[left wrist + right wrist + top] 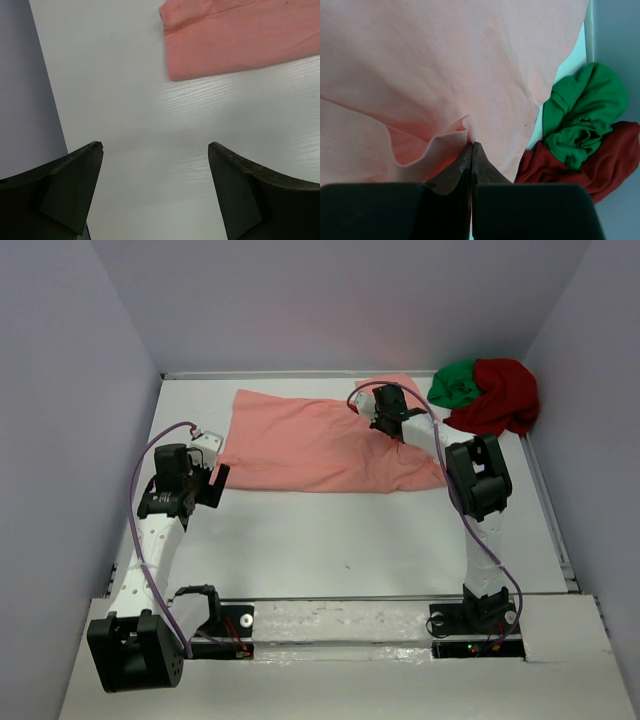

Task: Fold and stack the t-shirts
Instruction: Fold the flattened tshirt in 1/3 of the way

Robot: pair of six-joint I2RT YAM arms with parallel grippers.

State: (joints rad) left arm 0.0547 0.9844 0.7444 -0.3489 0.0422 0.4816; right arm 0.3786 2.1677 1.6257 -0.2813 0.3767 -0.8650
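Observation:
The salmon-pink t-shirt [320, 445] lies spread across the far middle of the table; its corner shows in the left wrist view [235, 40]. My right gripper [392, 423] is shut on a pinched fold of this shirt [470, 75] near its right end. The green t-shirt [455, 383] and the dark red t-shirt [500, 398] lie crumpled together at the far right corner, and both show in the right wrist view, green [585, 115] over dark red [600, 165]. My left gripper [213, 480] is open and empty above bare table just left of the pink shirt's near-left corner.
Grey walls close in the table on the left, back and right. The white table [330, 540] runs bare in front of the shirt. Purple cables loop from both arms. The arm bases stand at the near edge.

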